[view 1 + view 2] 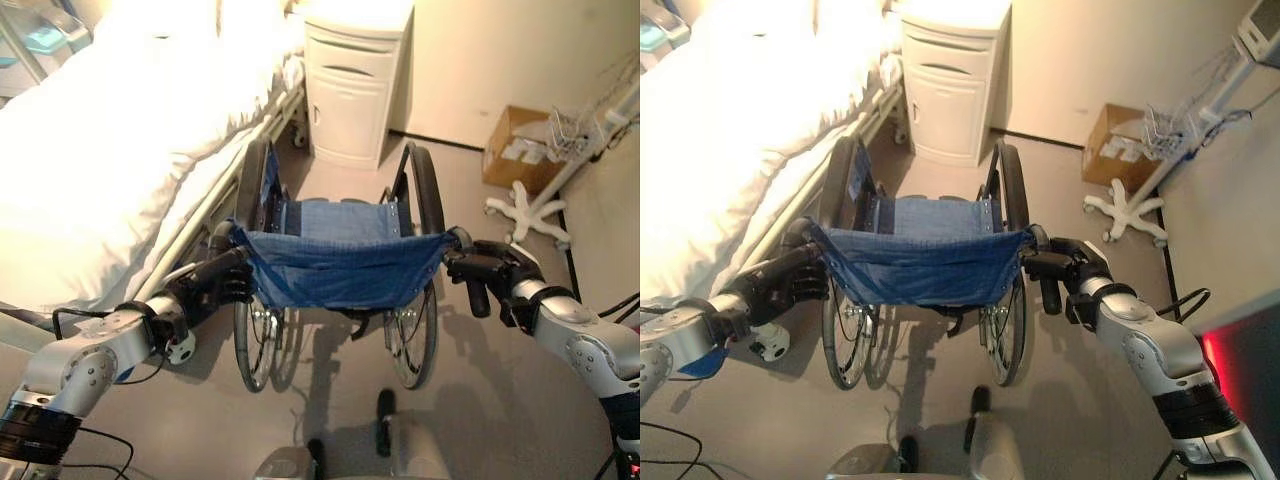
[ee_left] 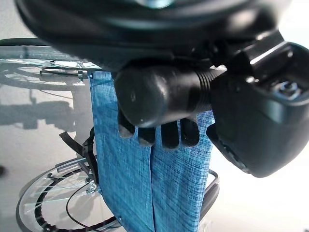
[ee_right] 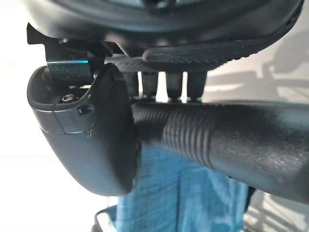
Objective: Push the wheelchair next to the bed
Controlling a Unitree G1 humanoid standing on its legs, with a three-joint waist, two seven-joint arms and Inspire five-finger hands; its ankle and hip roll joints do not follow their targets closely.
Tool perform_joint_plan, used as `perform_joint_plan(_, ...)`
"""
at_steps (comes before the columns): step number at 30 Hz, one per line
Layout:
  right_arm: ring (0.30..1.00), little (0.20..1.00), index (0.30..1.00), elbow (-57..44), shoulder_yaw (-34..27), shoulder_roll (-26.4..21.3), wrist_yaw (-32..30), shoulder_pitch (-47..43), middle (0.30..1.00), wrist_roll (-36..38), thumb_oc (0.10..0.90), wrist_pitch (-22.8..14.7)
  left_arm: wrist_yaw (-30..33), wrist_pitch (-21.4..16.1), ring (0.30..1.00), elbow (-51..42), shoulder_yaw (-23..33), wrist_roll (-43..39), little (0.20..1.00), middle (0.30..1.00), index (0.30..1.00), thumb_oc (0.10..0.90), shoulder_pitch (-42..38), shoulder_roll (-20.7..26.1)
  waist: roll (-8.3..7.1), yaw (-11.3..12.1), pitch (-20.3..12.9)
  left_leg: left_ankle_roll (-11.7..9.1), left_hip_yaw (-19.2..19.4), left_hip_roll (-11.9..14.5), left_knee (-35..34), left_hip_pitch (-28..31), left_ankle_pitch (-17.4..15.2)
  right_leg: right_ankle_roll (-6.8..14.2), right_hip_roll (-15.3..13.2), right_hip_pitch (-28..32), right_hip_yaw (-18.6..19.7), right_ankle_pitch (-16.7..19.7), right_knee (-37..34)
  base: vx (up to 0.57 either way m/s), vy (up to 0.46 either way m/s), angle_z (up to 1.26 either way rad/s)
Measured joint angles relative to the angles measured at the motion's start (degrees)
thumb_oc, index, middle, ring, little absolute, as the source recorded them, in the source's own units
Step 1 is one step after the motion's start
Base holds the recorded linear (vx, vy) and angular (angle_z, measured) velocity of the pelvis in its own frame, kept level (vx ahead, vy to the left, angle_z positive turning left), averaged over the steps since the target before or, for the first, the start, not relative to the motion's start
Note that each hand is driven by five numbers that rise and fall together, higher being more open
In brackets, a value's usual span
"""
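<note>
White bed (image 1: 110, 150) fills upper left of frame. Wheelchair (image 1: 335, 265) at centre, its left wheel just beside the bed rail, facing a cabinet (image 1: 355, 80) at top. Left hand (image 1: 215, 283) and right hand (image 1: 480, 268) each curled round a push handle. Judged nearly done; perhaps a short nudge left.

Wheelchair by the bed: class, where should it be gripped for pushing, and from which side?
Grip the wheelchair by its two rear push handles, from behind the blue backrest. They stick out backward; the left hand and right hand each curl round one.
</note>
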Motion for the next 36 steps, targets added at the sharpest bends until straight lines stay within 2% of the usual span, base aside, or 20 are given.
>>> perform_joint_plan(1, 0.3, 0.3, 0.3, 0.9, 0.0, -0.5, 0.0, -1.4, 0.3, 0.7, 0.4, 0.1, 0.1, 0.0, 0.3, -0.2, -0.1, 0.0, 0.3, 0.3, 0.3, 0.4, 0.0, -0.2, 1.34, 0.7, 0.0, -0.8, -3.0, 0.5, 13.1, -6.7, 1.8, -1.3, 1.7, 0.8, 2.0, -0.5, -0.2, 0.22, -0.01, -0.19)
perform_joint_plan(2, 0.3, 0.3, 0.3, 1.3, 0.1, -0.4, 0.0, -1.9, 0.3, 0.6, 0.4, 0.0, 0.5, 0.1, 0.3, -0.1, -0.5, 0.0, 0.3, 0.3, 0.3, 0.4, 0.0, -1.0, 2.43, 1.5, -0.1, -0.2, -5.0, 1.0, 18.9, -11.5, 2.1, -1.9, 2.7, 1.4, 4.2, -0.6, -0.5, 0.26, 0.051, -0.11)
perform_joint_plan(3, 0.3, 0.3, 0.3, 1.3, 0.0, -0.4, -0.1, -1.9, 0.3, 0.6, 0.4, 0.0, 0.7, 0.1, 0.3, -0.2, -0.9, 0.0, 0.3, 0.3, 0.3, 0.4, 0.0, -1.1, 2.6, 1.5, -0.1, 0.2, -5.4, 1.1, 18.1, -12.3, 1.8, -1.9, 3.1, 2.0, 5.5, -0.6, -1.2, 0.27, 0.145, 0.03)
perform_joint_plan(5, 0.3, 0.3, 0.3, 1.3, -0.1, -0.5, -0.1, -2.0, 0.3, 0.5, 0.4, 0.0, 0.8, 0.1, 0.3, -0.1, -1.9, 0.0, 0.3, 0.3, 0.3, 0.4, 0.0, -1.0, 2.64, 1.6, 0.0, 0.4, -4.2, 3.7, 4.8, -10.9, 1.8, -1.6, 2.9, 4.3, 7.2, -0.6, -4.0, 0.28, 0.234, 0.16)
perform_joint_plan(7, 0.3, 0.3, 0.3, 1.6, -0.5, -1.2, -0.1, -2.3, 0.3, 0.4, 0.4, 0.0, 0.7, 0.0, 0.3, 0.3, -2.7, -0.7, 0.3, 0.3, 0.3, 0.4, 0.0, -2.0, 3.05, 0.8, 0.1, -2.4, -3.9, 6.5, -16.1, -6.3, 4.2, -0.5, 2.2, 7.0, 10.3, 0.2, -7.6, 0.29, 0.255, 0.11)
perform_joint_plan(8, 0.3, 0.3, 0.3, 2.0, -0.6, -1.9, -0.1, -2.8, 0.3, 0.4, 0.4, -0.1, 0.5, -0.5, 0.3, 0.3, -2.8, -1.7, 0.3, 0.3, 0.3, 0.4, 0.0, -2.9, 3.8, 1.2, 0.4, -3.2, -4.4, 7.5, -22.1, -5.4, 6.5, 0.1, 2.2, 8.1, 12.0, 0.4, -8.9, 0.23, 0.202, -0.07)
perform_joint_plan(9, 0.3, 0.3, 0.3, 2.3, -0.7, -2.2, -0.1, -3.2, 0.3, 0.4, 0.4, -0.3, 0.2, -0.8, 0.3, 0.2, -2.8, -2.1, 0.3, 0.3, 0.3, 0.4, 0.0, -3.5, 4.22, 1.2, 0.7, -3.3, -5.4, 8.2, -24.6, -4.8, 7.6, 0.4, 2.1, 8.6, 12.9, 0.3, -9.4, 0.15, 0.138, -0.24)
perform_joint_plan(10, 0.3, 0.3, 0.3, 2.8, -1.3, -3.4, -0.1, -3.8, 0.3, 0.4, 0.4, -0.6, -0.4, -1.5, 0.3, -0.2, -2.8, -2.3, 0.3, 0.3, 0.3, 0.4, 0.0, -5.2, 5.68, 1.2, 1.3, -3.2, -5.9, 9.1, -27.7, -3.2, 9.3, 1.3, 2.3, 8.9, 13.6, -0.3, -9.4, 0.12, 0.141, -0.45)
perform_joint_plan(11, 0.3, 0.3, 0.3, 2.8, -1.3, -6.0, 0.0, -4.5, 0.3, 0.4, 0.4, -0.9, -0.6, -1.7, 0.3, -1.1, -2.8, -2.3, 0.3, 0.3, 0.3, 0.4, 0.1, -7.4, 9.11, 1.7, 1.5, -3.1, -5.4, 11.6, -28.5, -1.3, 9.6, 2.1, 3.4, 8.0, 12.6, -2.0, -7.7, 0.08, 0.128, -0.6)
perform_joint_plan(12, 0.3, 0.3, 0.3, 3.0, -1.7, -6.1, -0.1, -4.8, 0.3, 0.4, 0.4, -1.1, -0.9, -1.8, 0.3, -1.2, -2.8, -2.3, 0.3, 0.3, 0.3, 0.4, 0.0, -8.0, 9.77, 2.1, 1.9, -3.9, -4.7, 12.1, -28.6, -0.8, 12.7, 2.2, 3.1, 7.5, 12.0, -2.9, -6.3, 0.09, 0.197, -0.99)
perform_joint_plan(13, 0.3, 0.3, 0.3, 3.2, -2.0, -6.0, -0.1, -4.8, 0.3, 0.4, 0.4, -2.0, -1.0, -2.0, 0.3, -1.5, -2.8, -2.3, 0.3, 0.3, 0.3, 0.4, 0.0, -8.7, 9.95, 4.1, 1.9, -3.6, -1.3, 11.5, -28.3, 0.0, 13.8, 1.1, 1.0, 5.9, 8.9, -4.3, -3.9, 0.08, 0.199, -1.06)
perform_joint_plan(15, 0.3, 0.3, 0.3, 2.9, -2.3, -6.0, -0.1, -5.2, 0.3, 0.4, 0.4, -2.9, -0.9, -2.2, 0.3, -1.6, -2.8, -2.2, 0.3, 0.3, 0.3, 0.4, 0.0, -8.2, 9.75, 4.8, 1.9, -1.5, -0.8, 8.7, -29.7, 1.7, 15.3, 1.7, -3.0, 5.4, 4.8, -4.1, -3.6, 0.09, 0.25, -0.85)
perform_joint_plan(17, 0.3, 0.3, 0.3, 2.6, -2.4, -5.2, -0.1, -5.2, 0.3, 0.3, 0.4, -3.4, -0.8, -2.8, 0.3, -1.4, -2.2, -2.2, 0.3, 0.3, 0.3, 0.4, 0.0, -7.9, 8.94, 4.8, 1.8, -0.4, -0.5, 6.9, -31.1, 2.9, 16.4, 5.5, -4.5, 6.5, 4.6, -2.4, -5.8, 0.03, 0.181, -0.35)
perform_joint_plan(19, 0.3, 0.3, 0.3, 2.1, -2.5, -3.5, -0.2, -5.4, 0.3, -0.1, 0.4, -4.3, -0.4, -4.3, 0.3, -0.8, -1.1, -2.2, 0.3, 0.3, 0.3, 0.4, -1.0, -6.6, 6.86, 4.4, 1.9, 0.1, 0.5, 5.9, -31.6, 3.0, 16.5, 8.2, -5.7, 7.5, 3.6, -0.7, -9.4, -0.04, 0.132, -0.17)
perform_joint_plan(21, 0.3, 0.3, 0.3, 2.1, -2.5, -1.6, -1.3, -5.7, 0.3, -0.1, 0.4, -4.4, -0.1, -4.3, 0.3, 0.7, -1.6, -2.1, 0.3, 0.3, 0.3, 0.4, -4.1, -4.5, 5.06, 4.3, 1.8, 0.6, 0.6, 5.2, -31.6, 2.9, 16.1, 8.9, -6.3, 8.1, 3.4, -0.1, -11.1, -0.03, 0.129, -0.06)
perform_joint_plan(23, 0.3, 0.3, 0.3, 2.1, -2.6, -0.1, -2.4, -6.3, 0.3, -0.2, 0.4, -4.6, 0.2, -4.3, 0.3, 1.6, -2.0, -2.1, 0.3, 0.3, 0.3, 0.4, -6.3, -2.7, 3.93, 4.2, 2.1, 1.1, 1.1, 4.7, -31.6, 2.7, 15.7, 8.9, -6.6, 8.1, 3.3, 0.4, -11.6, 0.02, 0.117, -0.09)
perform_joint_plan(24, 0.3, 0.3, 0.3, 2.0, -2.8, 1.0, -2.8, -6.6, 0.3, -0.6, 0.4, -4.7, 0.4, -4.3, 0.3, 1.7, -2.0, -1.6, 0.3, 0.3, 0.3, 0.4, -7.0, -1.6, 3.43, 3.8, 2.1, 1.3, 1.3, 4.5, -31.8, 2.7, 15.5, 8.7, -6.9, 8.1, 1.3, 0.6, -11.6, 0.02, 0.055, -0.13)
perform_joint_plan(29, 0.3, 0.3, 0.3, 1.6, -3.2, 1.5, -2.8, -5.2, 0.3, -1.2, 0.4, -5.2, 2.2, -4.0, 0.3, -0.3, -1.8, -0.2, 0.3, 0.3, 0.3, 0.4, -6.5, -1.3, 3.16, 4.7, 2.1, 2.4, 4.0, 4.1, -31.8, 4.2, 14.1, 7.6, -7.3, 8.2, -5.6, 2.7, -11.8, 0.04, 0.009, -0.23)
perform_joint_plan(33, 0.3, 0.3, 0.3, 1.7, -3.2, 2.0, -2.7, -3.9, 0.3, -1.7, 0.4, -5.5, 2.6, -3.0, 0.3, -0.9, -1.8, -0.8, 0.3, 0.3, 0.3, 0.4, -6.4, -0.8, 1.84, 5.0, 2.1, 2.9, 4.2, 3.1, -31.9, 5.5, 13.4, 7.8, -8.0, 10.6, -5.6, 3.3, -15.0, 0.02, -0.048, -0.06)
perform_joint_plan(36, 0.3, 0.3, 0.3, 1.7, -3.2, 2.5, -2.7, -3.9, 0.3, -1.7, 0.4, -5.9, 3.1, -2.9, 0.3, -0.9, -1.8, -1.1, 0.3, 0.3, 0.3, 0.4, -6.4, -0.5, 1.73, 5.4, 2.0, 2.8, 4.5, 3.0, -31.9, 5.4, 13.4, 8.5, -7.9, 11.3, -5.6, 3.8, -16.7, 0.01, -0.064, -0.06)
